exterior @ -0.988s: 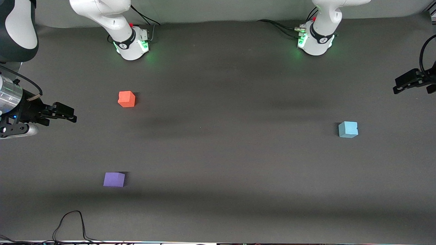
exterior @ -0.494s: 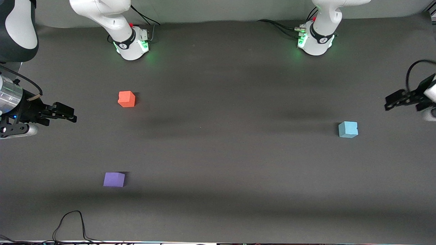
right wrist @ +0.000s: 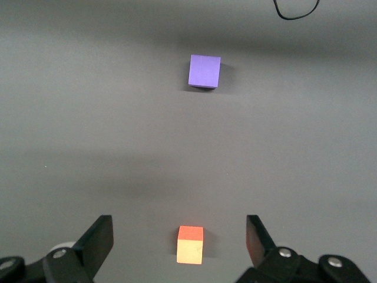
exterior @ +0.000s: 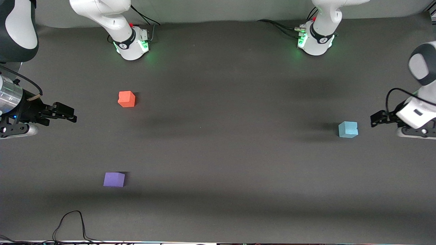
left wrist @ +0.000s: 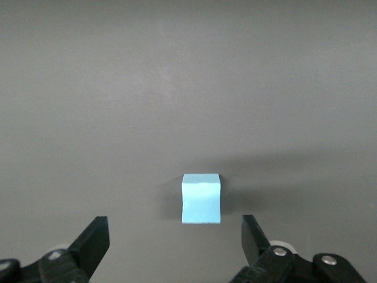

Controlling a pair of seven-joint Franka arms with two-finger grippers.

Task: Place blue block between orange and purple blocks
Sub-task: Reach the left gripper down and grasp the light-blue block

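Note:
The light blue block rests on the dark mat toward the left arm's end of the table. My left gripper hangs open well above it, toward the table's end; in the left wrist view the blue block shows ahead of the open left gripper. The orange block and the purple block lie toward the right arm's end, the purple one nearer the front camera. My right gripper waits open, apart from both. Its wrist view shows the orange block and purple block past the open right gripper.
The two arm bases stand along the table's farthest edge from the front camera. A black cable loops on the mat near the front edge, close to the purple block. Bare mat spreads between the blocks.
My left arm has swung in from the table's end and lowered, bringing its open gripper nearer the blue block, still high above the mat. The right arm and all three blocks have stayed still.

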